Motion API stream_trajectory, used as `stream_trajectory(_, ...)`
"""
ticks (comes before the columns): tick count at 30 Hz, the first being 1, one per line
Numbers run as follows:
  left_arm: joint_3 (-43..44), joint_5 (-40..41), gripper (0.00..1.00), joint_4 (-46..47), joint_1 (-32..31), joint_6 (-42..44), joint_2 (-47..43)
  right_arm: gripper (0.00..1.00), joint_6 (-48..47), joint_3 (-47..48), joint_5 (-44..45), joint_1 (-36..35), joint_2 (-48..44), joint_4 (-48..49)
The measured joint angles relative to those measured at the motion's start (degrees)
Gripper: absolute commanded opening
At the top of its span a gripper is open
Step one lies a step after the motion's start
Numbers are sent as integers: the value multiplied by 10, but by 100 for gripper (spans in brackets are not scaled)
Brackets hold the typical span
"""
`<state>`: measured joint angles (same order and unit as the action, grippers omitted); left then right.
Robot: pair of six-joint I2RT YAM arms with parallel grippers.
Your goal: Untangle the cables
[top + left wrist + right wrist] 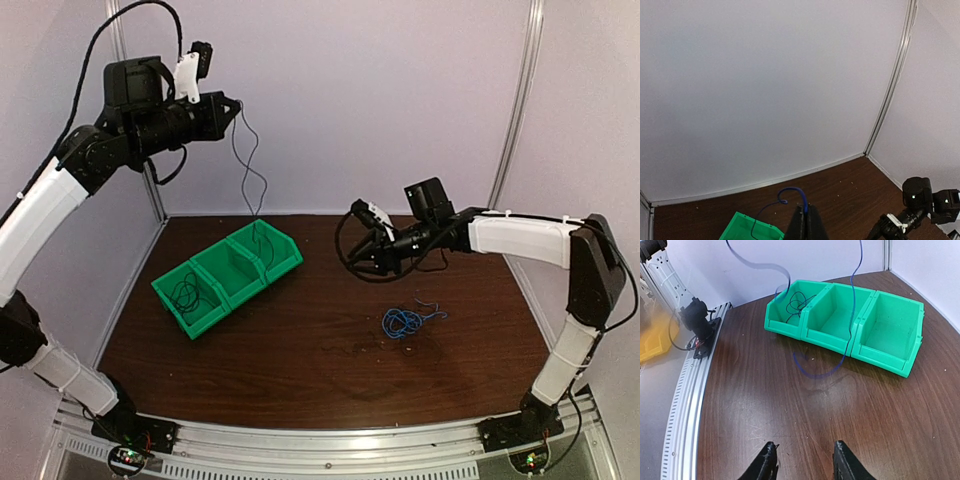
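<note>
My left gripper (pixel 237 106) is raised high at the back left and is shut on a thin blue cable (pixel 250 170). The cable hangs down to the row of three green bins (pixel 200 310). In the left wrist view the shut fingers (pixel 809 215) pinch the blue cable (pixel 792 191), which loops above them. In the right wrist view this cable (pixel 852 300) drops in front of the bins (pixel 890 357) and its end curls in the air. Thin black cables (pixel 795 302) lie in one end bin. A blue tangle (pixel 404 320) lies on the table. My right gripper (pixel 805 447) is open and empty, low over the table (pixel 362 240).
White walls enclose the table, with a corner post (pixel 515 110) at the back right. A slotted metal rail (pixel 330 455) runs along the near edge. A yellow object (pixel 652 340) sits beyond the rail in the right wrist view.
</note>
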<state>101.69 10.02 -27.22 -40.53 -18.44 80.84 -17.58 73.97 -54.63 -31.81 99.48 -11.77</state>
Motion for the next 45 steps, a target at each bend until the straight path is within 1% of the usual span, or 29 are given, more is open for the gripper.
stream_trajectory(5,110,8,0,3,5,37,35,41,-18,-16,8,3,-36,-36)
stream_trajectory(8,145,20,0,4,5,59,43,42,-36,-43,16,12,-84,-55)
stream_trajectory(13,158,50,0,4,5,94,48,43,-58,-100,26,58,-160,-76)
stream_trajectory(17,162,70,0,2,7,117,51,46,-68,-156,49,106,-214,-83)
stream_trajectory(20,172,68,0,2,8,122,52,49,-72,-195,69,125,-243,-77)
stream_trajectory(23,177,40,0,2,8,118,52,50,-73,-221,82,137,-252,-69)
stream_trajectory(26,143,-9,0,21,9,101,44,51,-73,-220,99,151,-242,-65)
stream_trajectory(30,75,-103,0,45,9,66,47,51,-83,-164,110,156,-196,-111)
stream_trajectory(33,71,-161,0,52,9,50,78,52,-96,-143,118,156,-196,-134)
stream_trajectory(36,117,-196,0,43,9,42,123,54,-97,-161,134,158,-233,-135)
stream_trajectory(40,224,-202,0,9,9,43,167,54,-90,-212,143,165,-276,-111)
stream_trajectory(42,272,-196,0,-7,9,46,166,55,-88,-227,144,169,-272,-100)
stream_trajectory(45,288,-176,0,-13,9,53,142,55,-88,-236,150,174,-253,-91)
